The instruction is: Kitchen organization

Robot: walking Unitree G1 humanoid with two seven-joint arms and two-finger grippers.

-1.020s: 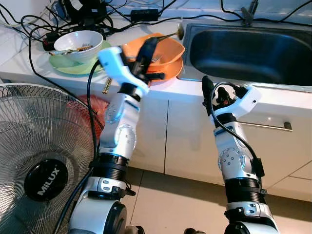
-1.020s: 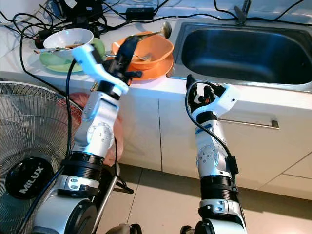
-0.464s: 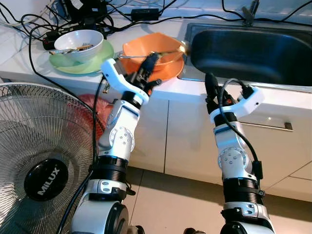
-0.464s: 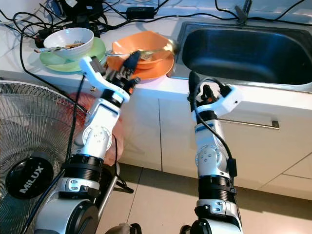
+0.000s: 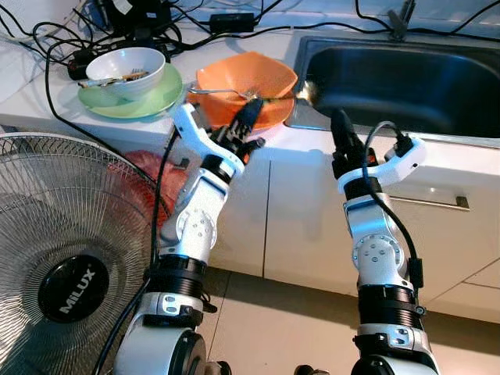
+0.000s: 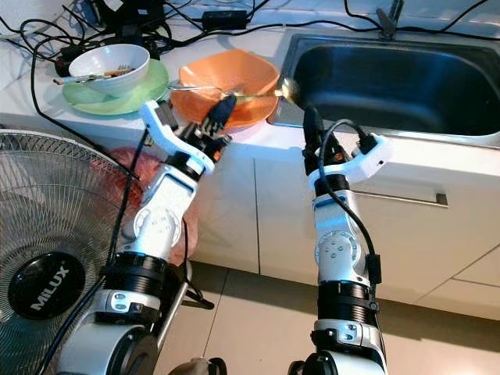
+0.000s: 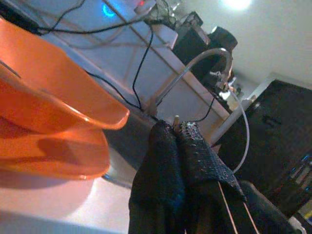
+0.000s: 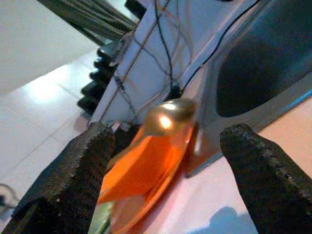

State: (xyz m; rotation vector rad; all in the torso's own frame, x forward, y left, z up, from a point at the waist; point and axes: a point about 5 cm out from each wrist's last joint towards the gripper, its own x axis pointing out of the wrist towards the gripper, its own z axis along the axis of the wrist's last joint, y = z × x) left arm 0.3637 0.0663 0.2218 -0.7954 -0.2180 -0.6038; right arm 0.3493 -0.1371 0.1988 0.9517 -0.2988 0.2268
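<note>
A gold spoon (image 5: 307,91) sticks out to the right of my left gripper (image 5: 251,109), which is shut on its handle at the counter's front edge. The spoon's bowl hangs over the near left corner of the steel sink (image 5: 406,78). Just behind the gripper an orange bowl (image 5: 246,76) with a fork (image 5: 219,92) in it rests on an orange plate (image 5: 273,116). My right gripper (image 8: 165,136) is open, pointing up at the counter edge below the spoon's bowl (image 8: 168,116), apart from it.
A white bowl (image 5: 125,66) with utensils sits on a green plate (image 5: 148,101) at the left. Black cables (image 5: 141,31) crowd the back of the counter. A standing fan (image 5: 70,258) is on the floor at my left. A cabinet handle (image 5: 426,201) runs below the sink.
My left gripper has come down from above the orange bowl to the counter edge, swinging the spoon's bowl right towards the sink. My right gripper has risen slightly towards the counter edge.
</note>
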